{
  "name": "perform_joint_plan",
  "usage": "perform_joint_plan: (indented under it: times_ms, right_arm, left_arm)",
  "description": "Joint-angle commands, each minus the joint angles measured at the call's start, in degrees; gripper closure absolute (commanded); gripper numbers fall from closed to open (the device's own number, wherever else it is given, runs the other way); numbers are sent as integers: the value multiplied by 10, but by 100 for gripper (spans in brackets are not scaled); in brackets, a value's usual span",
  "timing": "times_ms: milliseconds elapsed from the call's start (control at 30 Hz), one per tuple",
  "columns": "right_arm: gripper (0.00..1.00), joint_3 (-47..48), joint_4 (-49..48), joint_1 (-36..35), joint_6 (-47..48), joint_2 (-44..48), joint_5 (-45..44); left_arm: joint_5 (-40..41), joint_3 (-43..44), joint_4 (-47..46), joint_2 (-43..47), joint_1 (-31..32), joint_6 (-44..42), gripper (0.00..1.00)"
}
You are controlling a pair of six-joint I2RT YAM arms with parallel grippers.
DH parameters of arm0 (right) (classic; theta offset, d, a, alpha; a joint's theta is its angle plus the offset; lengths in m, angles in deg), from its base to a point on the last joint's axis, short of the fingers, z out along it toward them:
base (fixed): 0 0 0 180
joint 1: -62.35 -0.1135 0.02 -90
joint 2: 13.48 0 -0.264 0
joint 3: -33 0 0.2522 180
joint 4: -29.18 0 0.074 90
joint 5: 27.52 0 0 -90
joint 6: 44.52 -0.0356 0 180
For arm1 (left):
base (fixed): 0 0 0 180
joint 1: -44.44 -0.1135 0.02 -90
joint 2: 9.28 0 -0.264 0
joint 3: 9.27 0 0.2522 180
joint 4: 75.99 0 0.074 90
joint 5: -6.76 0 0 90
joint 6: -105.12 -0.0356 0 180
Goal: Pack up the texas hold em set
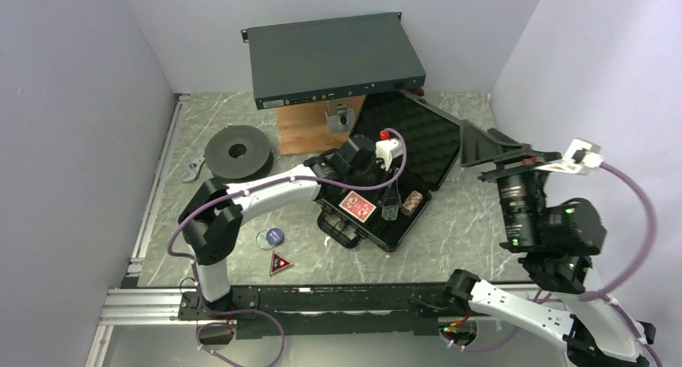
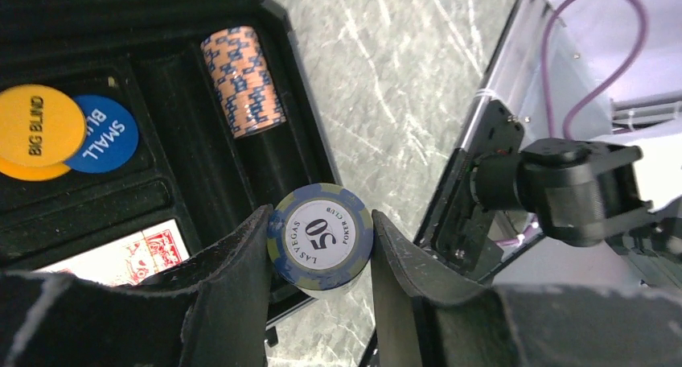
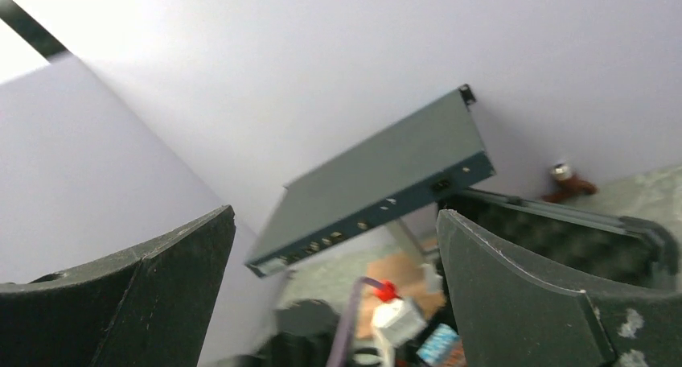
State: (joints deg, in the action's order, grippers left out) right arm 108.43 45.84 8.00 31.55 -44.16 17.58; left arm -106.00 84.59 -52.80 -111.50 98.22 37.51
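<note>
Grey electronics box (image 1: 334, 61) at rear; black spool (image 1: 236, 151) beside wooden block (image 1: 299, 132).

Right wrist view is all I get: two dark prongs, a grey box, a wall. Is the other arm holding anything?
Observer: Yes. The left gripper is shut on a blue chip roll marked 50.
Operator: Where is that?
Observer: Over the open black case, near an orange chip roll lying in a slot.
Operator: Is anything left outside the case?
Observer: A round blue button and a red-black triangle lie on the table, left of the case.
</note>
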Motion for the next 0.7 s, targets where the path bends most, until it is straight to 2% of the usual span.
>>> perform_joint_plan:
  times_ms: [0,133,267,400,667]
  right_arm:
    - [0,46,42,0,-112,12,7]
    - [0,39,3,0,-137,34,52]
    - [0,31,-13,0,-212,62,55]
    - [0,7,-57,0,-211,82,80]
    - [0,22,-67,0,-201,63,18]
  left_arm:
    - [14,39,-6,-23,12,23,100]
    - [19,54,2,-54,19,31,100]
    - [20,77,14,-82,27,33,100]
    - [20,82,13,-99,30,43,100]
    - [18,109,25,-134,34,56,100]
